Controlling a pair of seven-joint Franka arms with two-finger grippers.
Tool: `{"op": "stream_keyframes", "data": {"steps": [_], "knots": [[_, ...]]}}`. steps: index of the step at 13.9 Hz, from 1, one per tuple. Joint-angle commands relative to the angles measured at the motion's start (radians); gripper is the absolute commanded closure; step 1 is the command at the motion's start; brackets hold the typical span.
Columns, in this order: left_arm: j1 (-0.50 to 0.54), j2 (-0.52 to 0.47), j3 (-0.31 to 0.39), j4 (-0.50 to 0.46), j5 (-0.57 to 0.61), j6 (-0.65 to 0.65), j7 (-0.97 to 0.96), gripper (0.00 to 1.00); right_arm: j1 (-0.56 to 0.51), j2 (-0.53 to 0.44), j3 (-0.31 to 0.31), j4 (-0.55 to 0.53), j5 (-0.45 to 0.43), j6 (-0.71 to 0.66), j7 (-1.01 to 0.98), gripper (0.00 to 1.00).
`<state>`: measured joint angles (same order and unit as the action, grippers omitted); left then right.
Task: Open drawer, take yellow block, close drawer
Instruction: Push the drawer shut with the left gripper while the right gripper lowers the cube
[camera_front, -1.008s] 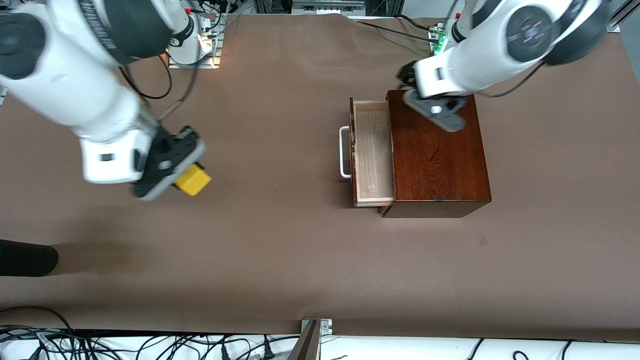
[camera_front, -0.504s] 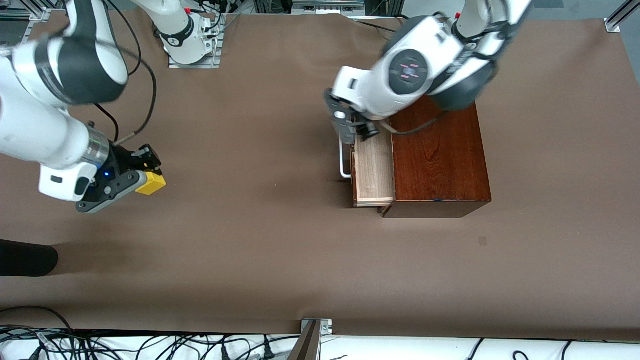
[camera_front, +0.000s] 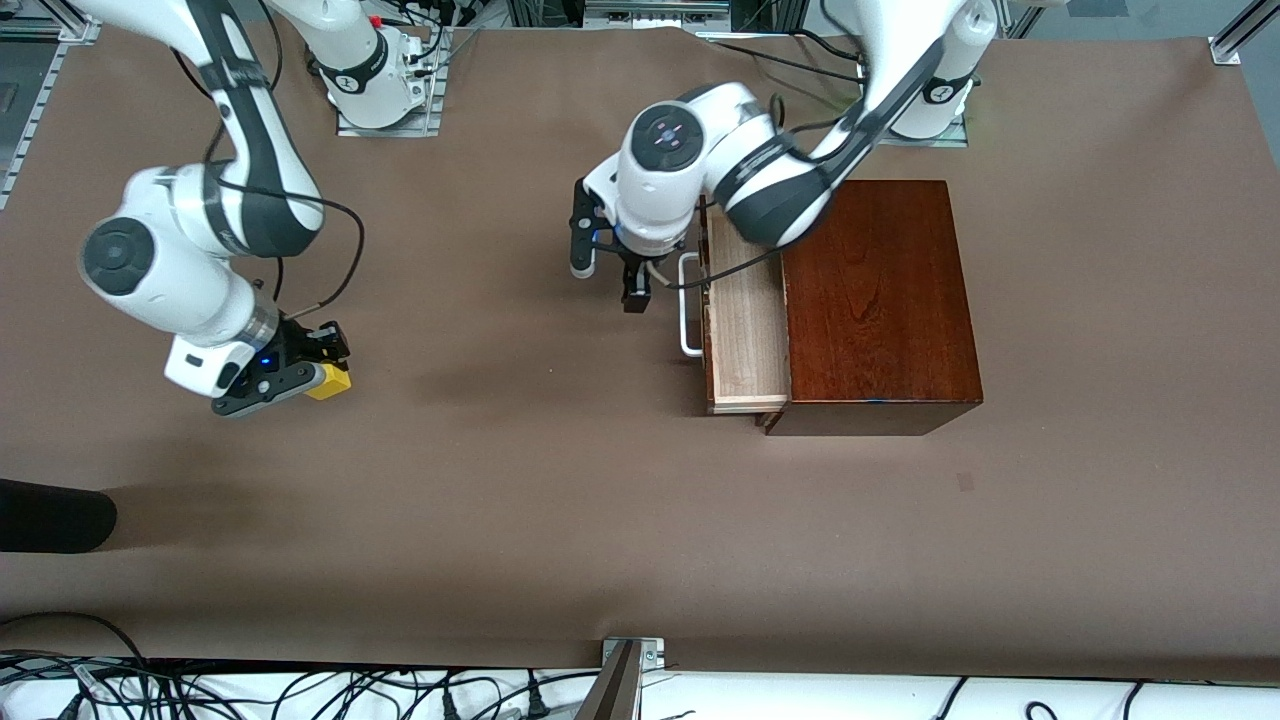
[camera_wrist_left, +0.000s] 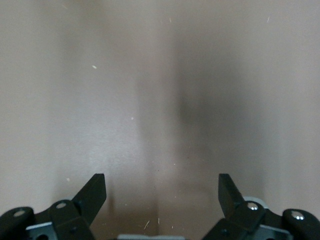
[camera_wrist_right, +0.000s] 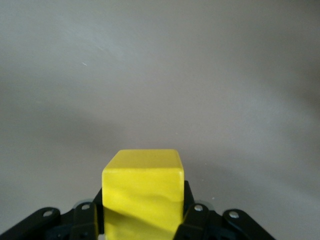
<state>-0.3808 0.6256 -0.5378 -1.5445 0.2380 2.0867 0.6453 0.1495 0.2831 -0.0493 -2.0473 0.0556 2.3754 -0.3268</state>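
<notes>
One step remains — closing the drawer (camera_front: 745, 320), which stands pulled out of the cabinet (camera_front: 875, 300). The left gripper (camera_front: 610, 275), fingers spread with nothing between them, hangs just beside the white handle (camera_front: 688, 305); best to push squarely on the front. The right gripper (camera_front: 300, 375) pinches the yellow block (camera_front: 332, 380) between its fingers (camera_wrist_right: 192, 220) — well above the table (camera_front: 560, 500), toward the right arm's end.

Brown counter (camera_front: 520, 520) fills most of the frame. Tangle of black cables (camera_front: 300, 690) along the bottom edge on a white strip. Metal bracket (camera_front: 630, 660) at bottom centre. Dark rounded object (camera_front: 50, 515) at lower left edge.
</notes>
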Motion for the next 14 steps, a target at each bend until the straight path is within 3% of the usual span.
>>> {"op": "stream_keyframes", "data": {"steps": [1, 3, 7, 14], "knots": [[0.013, 0.014, 0.006, 0.011, 0.034, -0.090, 0.030, 0.00, -0.021, -0.015, 0.012, -0.099, -0.002, 0.114, 0.029, 1.00], [0.036, 0.000, 0.024, 0.021, 0.037, -0.253, 0.031, 0.00, -0.024, -0.002, 0.012, -0.134, -0.002, 0.145, 0.109, 1.00], [0.068, -0.010, 0.039, 0.020, 0.038, -0.379, 0.030, 0.00, -0.024, 0.037, 0.012, -0.165, 0.000, 0.186, 0.201, 1.00], [0.128, -0.015, 0.038, 0.020, 0.038, -0.482, 0.030, 0.00, -0.024, 0.087, 0.014, -0.189, 0.000, 0.234, 0.295, 0.98]]}}
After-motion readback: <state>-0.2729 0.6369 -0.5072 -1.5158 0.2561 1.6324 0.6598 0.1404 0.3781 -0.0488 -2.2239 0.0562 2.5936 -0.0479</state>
